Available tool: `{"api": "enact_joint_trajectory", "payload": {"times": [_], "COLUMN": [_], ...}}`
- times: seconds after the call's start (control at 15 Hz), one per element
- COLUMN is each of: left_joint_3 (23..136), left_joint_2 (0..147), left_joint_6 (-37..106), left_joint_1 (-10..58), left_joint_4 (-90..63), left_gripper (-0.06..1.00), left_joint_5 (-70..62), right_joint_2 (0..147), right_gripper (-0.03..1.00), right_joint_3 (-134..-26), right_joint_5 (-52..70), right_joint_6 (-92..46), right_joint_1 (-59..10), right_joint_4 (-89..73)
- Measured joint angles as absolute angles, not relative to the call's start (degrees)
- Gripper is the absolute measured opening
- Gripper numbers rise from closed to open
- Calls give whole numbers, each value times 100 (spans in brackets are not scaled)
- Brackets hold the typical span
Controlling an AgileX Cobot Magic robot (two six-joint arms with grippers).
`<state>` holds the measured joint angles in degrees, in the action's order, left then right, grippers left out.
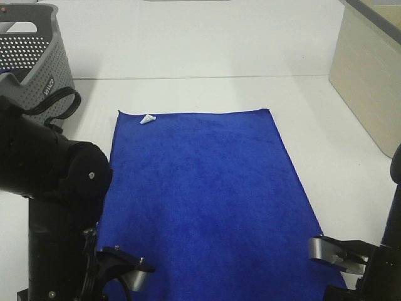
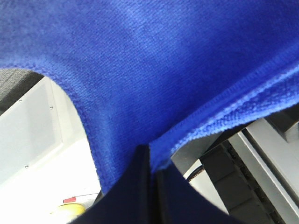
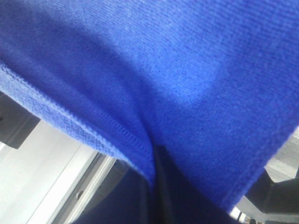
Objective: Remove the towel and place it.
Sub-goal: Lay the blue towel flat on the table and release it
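The big blue towel [image 1: 200,194] lies flat and open on the white table [image 1: 207,56], with its little white tag [image 1: 147,119] at the far corner. The left gripper [image 1: 130,273] pinches the near corner on its side, and the right gripper [image 1: 332,254] pinches the other near corner. Both wrist views show cloth squeezed tight between closed jaws. What could go wrong? If one arm pulls harder or faster than the other, the towel may twist or bunch up. If a pinch holds only the thin hem, the corner may slip out and flop down. If the arms let go while the cloth is stretched tight, the near edge may spring back and wrinkle. The near edge seems to sit right by the table's front edge, so that part might droop over. There is plenty of bare table past the far edge and on both sides. The grey basket [image 1: 37,50] stands well away at the far left, and a tan box [image 1: 369,81] stands off to the right, so nothing blocks the arms.
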<state>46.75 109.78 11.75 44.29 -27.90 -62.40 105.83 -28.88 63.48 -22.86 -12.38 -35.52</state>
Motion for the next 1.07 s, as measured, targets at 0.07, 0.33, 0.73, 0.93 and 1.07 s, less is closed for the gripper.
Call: {"api": "enact_joint_trajectory", "payload": {"times": [0.07, 0.33, 0.73, 0.93, 1.07], "left_joint_3": [4675, 4675, 4715, 4933, 5071], "left_joint_2": [10978, 10978, 10978, 10978, 10984], "left_joint_6": [1180, 1180, 1129, 940, 773], "left_joint_1": [4429, 4429, 4429, 4429, 4429], "left_joint_4": [-2807, -2888, -3117, -3140, -3146], "left_gripper": [1, 11, 29, 48, 58], "left_joint_5": [-6251, -6257, -6234, -6228, -6297], "right_joint_2": [10583, 10583, 10583, 10583, 10583], "right_gripper": [4, 14, 45, 58, 60], "right_joint_3": [-2888, -2888, -2888, -2888, -2888], "right_joint_5": [6348, 6348, 6331, 6331, 6354], "right_joint_6": [-2286, -2298, -2504, -2504, -2504], "right_joint_1": [-1238, -1232, -1232, -1232, -1232], "right_joint_4": [-3535, -3535, -3896, -3971, -3988]}}
